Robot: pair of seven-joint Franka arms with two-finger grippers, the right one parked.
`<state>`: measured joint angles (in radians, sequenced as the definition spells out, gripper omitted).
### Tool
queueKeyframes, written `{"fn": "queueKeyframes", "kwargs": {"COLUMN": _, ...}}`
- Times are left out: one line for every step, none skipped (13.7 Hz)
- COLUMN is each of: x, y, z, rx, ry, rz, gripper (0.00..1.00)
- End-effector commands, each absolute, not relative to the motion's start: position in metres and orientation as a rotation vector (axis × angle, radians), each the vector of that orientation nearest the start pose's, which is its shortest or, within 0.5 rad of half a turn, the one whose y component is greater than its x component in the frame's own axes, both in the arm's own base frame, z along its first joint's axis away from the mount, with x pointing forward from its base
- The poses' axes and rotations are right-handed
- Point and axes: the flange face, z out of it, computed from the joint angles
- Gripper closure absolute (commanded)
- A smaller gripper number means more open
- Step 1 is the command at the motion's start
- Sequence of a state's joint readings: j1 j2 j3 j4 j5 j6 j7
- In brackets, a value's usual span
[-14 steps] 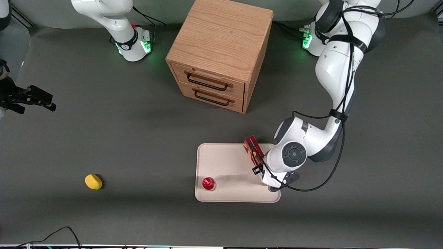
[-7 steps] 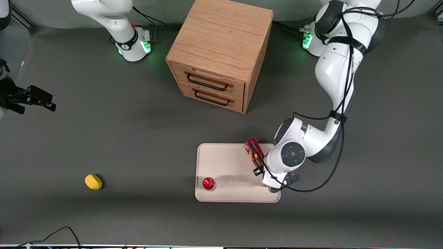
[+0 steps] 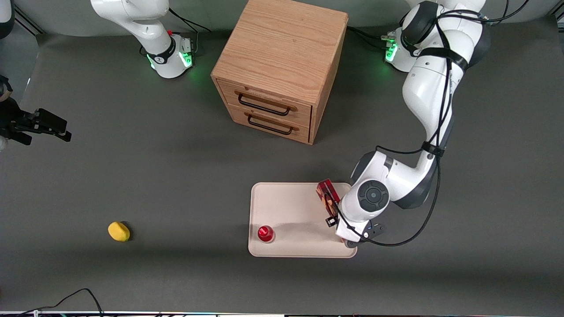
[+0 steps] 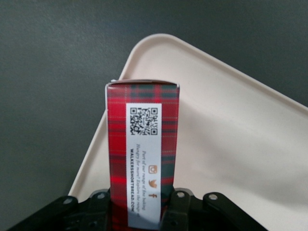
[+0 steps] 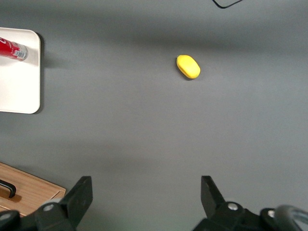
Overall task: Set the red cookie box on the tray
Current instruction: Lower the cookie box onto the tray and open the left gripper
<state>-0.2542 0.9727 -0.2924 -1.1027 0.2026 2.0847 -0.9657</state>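
Observation:
The red cookie box [image 4: 143,154], plaid with a white label and QR code, is clamped between the black fingers of my left gripper [image 4: 142,204], which is shut on it. In the front view the red cookie box [image 3: 328,195] sticks out of the gripper [image 3: 332,215] over the cream tray [image 3: 293,204], at the corner toward the working arm's end and farther from the camera. Its free end reaches over the tray [image 4: 231,139] rim. I cannot tell whether the box touches the tray.
A small round red cup-like object [image 3: 265,233] stands on the tray near its front corner toward the parked arm. A wooden two-drawer cabinet [image 3: 277,66] stands farther back. A yellow object [image 3: 118,231] lies on the table toward the parked arm's end.
The gripper with the box has shifted slightly toward the working arm's end and a little nearer the front camera. Its grip is unchanged.

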Motion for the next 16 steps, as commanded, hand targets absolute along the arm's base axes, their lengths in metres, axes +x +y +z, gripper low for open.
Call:
{"fn": "queueKeyframes", "kwargs": {"x": 0.708, "y": -0.329, "z": 0.235, "rx": -3.151, "ry": -0.72, "rz": -0.039, "gripper": 0.97}}
{"fn": "queueKeyframes", "kwargs": {"x": 0.709, "y": -0.328, "z": 0.236, "rx": -3.152, "ry": -0.716, "rz": -0.045, "gripper": 0.45}}
{"fn": "queueKeyframes", "kwargs": {"x": 0.71, "y": -0.328, "z": 0.239, "rx": -3.154, "ry": -0.72, "rz": -0.048, "gripper": 0.18}}
{"fn": "queueKeyframes", "kwargs": {"x": 0.709, "y": -0.33, "z": 0.241, "rx": -3.154, "ry": -0.723, "rz": -0.052, "gripper": 0.0}}
{"fn": "queueKeyframes", "kwargs": {"x": 0.709, "y": -0.331, "z": 0.242, "rx": -3.153, "ry": -0.722, "rz": -0.051, "gripper": 0.0}}
{"fn": "queueKeyframes", "kwargs": {"x": 0.708, "y": -0.331, "z": 0.244, "rx": -3.149, "ry": -0.724, "rz": -0.04, "gripper": 0.0}}
{"fn": "queueKeyframes", "kwargs": {"x": 0.707, "y": -0.332, "z": 0.251, "rx": -3.149, "ry": -0.721, "rz": -0.043, "gripper": 0.0}}
{"fn": "queueKeyframes", "kwargs": {"x": 0.706, "y": -0.329, "z": 0.258, "rx": -3.135, "ry": -0.718, "rz": -0.021, "gripper": 0.0}}
{"fn": "queueKeyframes", "kwargs": {"x": 0.702, "y": -0.328, "z": 0.268, "rx": -3.106, "ry": -0.705, "rz": 0.03, "gripper": 0.0}}
{"fn": "queueKeyframes", "kwargs": {"x": 0.699, "y": -0.325, "z": 0.285, "rx": -3.087, "ry": -0.696, "rz": 0.055, "gripper": 0.0}}
{"fn": "queueKeyframes", "kwargs": {"x": 0.695, "y": -0.322, "z": 0.299, "rx": -3.072, "ry": -0.669, "rz": 0.081, "gripper": 0.0}}
{"fn": "queueKeyframes", "kwargs": {"x": 0.69, "y": -0.32, "z": 0.321, "rx": -3.072, "ry": -0.59, "rz": 0.111, "gripper": 0.0}}
{"fn": "queueKeyframes", "kwargs": {"x": 0.684, "y": -0.313, "z": 0.347, "rx": -3.07, "ry": -0.531, "rz": 0.156, "gripper": 0.0}}
{"fn": "queueKeyframes", "kwargs": {"x": 0.68, "y": -0.296, "z": 0.378, "rx": -3.078, "ry": -0.505, "rz": 0.199, "gripper": 0.0}}
{"fn": "queueKeyframes", "kwargs": {"x": 0.672, "y": -0.284, "z": 0.415, "rx": -3.088, "ry": -0.456, "rz": 0.206, "gripper": 0.0}}
{"fn": "queueKeyframes", "kwargs": {"x": 0.66, "y": -0.273, "z": 0.44, "rx": -3.084, "ry": -0.366, "rz": 0.212, "gripper": 0.0}}
